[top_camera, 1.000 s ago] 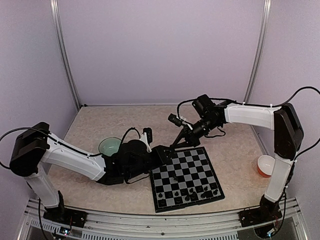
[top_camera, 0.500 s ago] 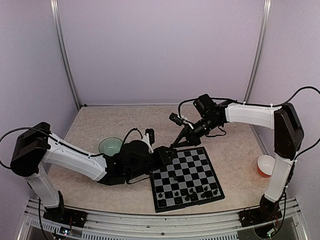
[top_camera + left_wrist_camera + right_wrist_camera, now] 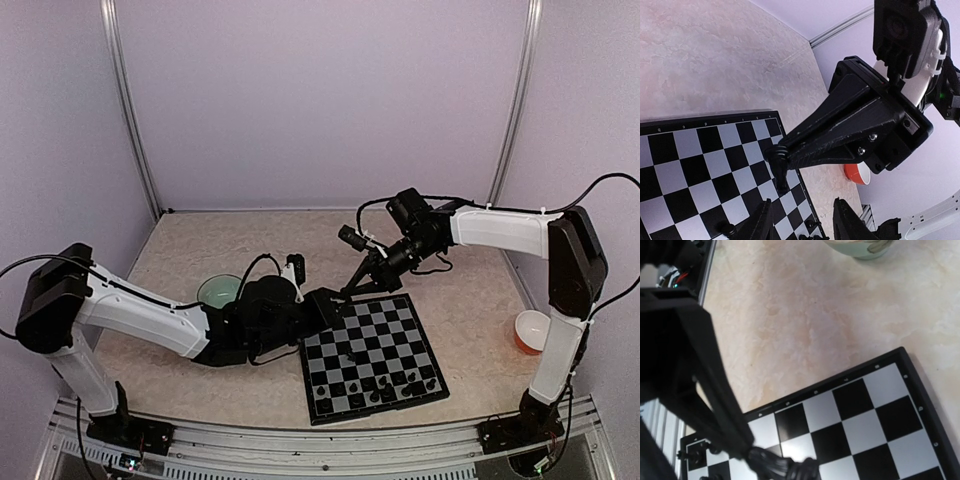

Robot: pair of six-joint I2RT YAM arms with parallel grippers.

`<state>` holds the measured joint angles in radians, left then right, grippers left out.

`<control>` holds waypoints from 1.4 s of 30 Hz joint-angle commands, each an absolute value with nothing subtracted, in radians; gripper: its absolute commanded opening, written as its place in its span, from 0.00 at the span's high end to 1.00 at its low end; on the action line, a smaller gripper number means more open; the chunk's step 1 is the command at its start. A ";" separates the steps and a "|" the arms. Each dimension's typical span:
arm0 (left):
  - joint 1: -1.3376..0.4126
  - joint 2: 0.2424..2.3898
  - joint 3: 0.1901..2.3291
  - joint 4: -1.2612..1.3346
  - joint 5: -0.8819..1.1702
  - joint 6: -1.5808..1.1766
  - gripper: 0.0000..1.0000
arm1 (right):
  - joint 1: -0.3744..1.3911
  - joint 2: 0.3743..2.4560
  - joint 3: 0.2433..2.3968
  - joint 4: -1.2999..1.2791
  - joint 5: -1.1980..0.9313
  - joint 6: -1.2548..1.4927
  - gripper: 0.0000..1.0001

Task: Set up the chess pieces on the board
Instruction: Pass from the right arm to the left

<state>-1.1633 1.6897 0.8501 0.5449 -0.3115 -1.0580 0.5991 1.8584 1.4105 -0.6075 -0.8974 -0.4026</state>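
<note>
top view, board (image 3: 393, 322): lies flat on the surface (image 3: 200, 250), just ahead of the arm bases and right of centre.
top view, chess pieces (image 3: 376, 392): most stand in the two rows nearest the bases; a lone piece (image 3: 352, 355) stands nearer the board's middle.
top view, left fingers (image 3: 336, 306): high above the board's far left corner, just beside the right fingers (image 3: 349, 293); their gap is too small to read here.
top view, bowls: the pale green bowl (image 3: 219, 291) sits left of the board, behind the left arm; the orange bowl (image 3: 531, 331) sits well apart on the right.
left wrist view, right fingers (image 3: 785, 150): pressed together on a black held piece (image 3: 781, 172), which hangs below their tips over squares near the board's (image 3: 685, 165) edge; its base does not touch the board.
left wrist view, left fingers (image 3: 759, 224): the two tips stand apart at the bottom edge, with nothing between them.
right wrist view, right fingers (image 3: 747, 447): closed, their dark tip meeting the held piece (image 3: 782, 467) above the board's (image 3: 865, 425) corner squares.
right wrist view, pale green bowl (image 3: 862, 247): on the surface, well apart from that corner.
</note>
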 commanded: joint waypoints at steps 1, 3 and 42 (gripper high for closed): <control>-1.154 1.733 0.896 0.568 -0.291 -1.050 0.60 | 0.592 1.829 1.396 -0.616 -0.934 -0.413 0.95; -1.151 1.742 0.899 0.580 -0.286 -1.048 0.63 | 0.593 1.832 1.396 -0.615 -0.936 -0.415 0.95; -1.093 1.695 1.324 -0.489 -0.074 -0.592 0.96 | 0.446 1.677 1.333 -0.613 -0.879 -0.491 0.68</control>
<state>-1.0939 1.7092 1.1942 -0.0422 -0.1696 -0.7322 0.5037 1.7733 1.3674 -0.6353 -0.9134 -0.4652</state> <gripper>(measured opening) 0.074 0.312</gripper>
